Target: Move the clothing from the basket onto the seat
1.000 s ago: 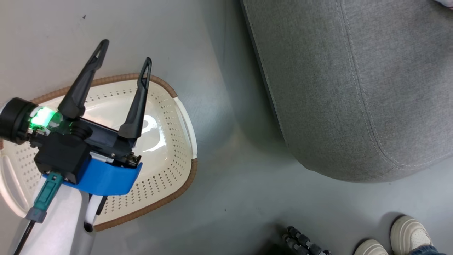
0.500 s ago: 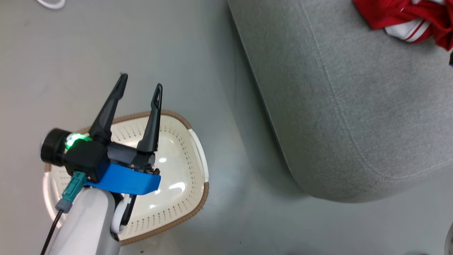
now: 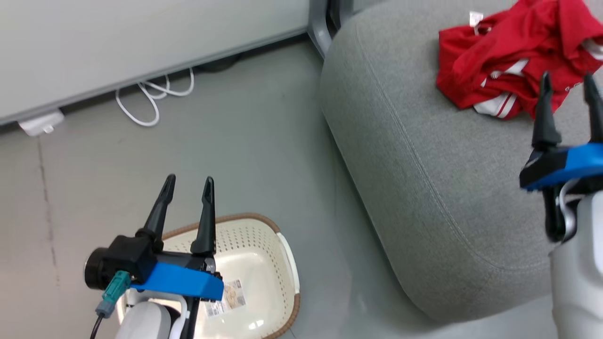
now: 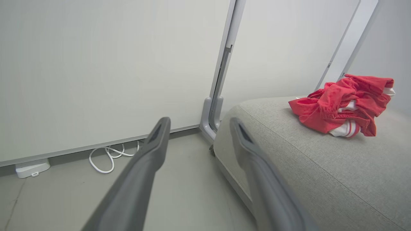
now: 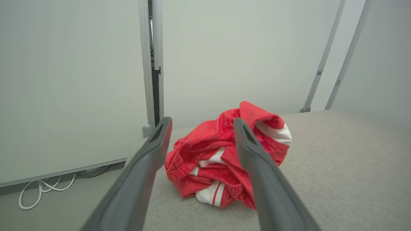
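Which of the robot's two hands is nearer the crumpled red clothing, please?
The right hand, open over the grey woven upholstered seat right by the red-and-white fabric clothing; the left hand hangs near the cream perforated plastic basket.

Smooth grey floor [image 3: 245, 150], faintly glossy. Pale off-white wall panels [image 3: 141, 37] behind, joined by a grey metal post [image 3: 319, 28]. Loose white cable [image 3: 153, 94] coiled along the wall's foot, beside a small white box [image 3: 41, 124]. Soft, even light.
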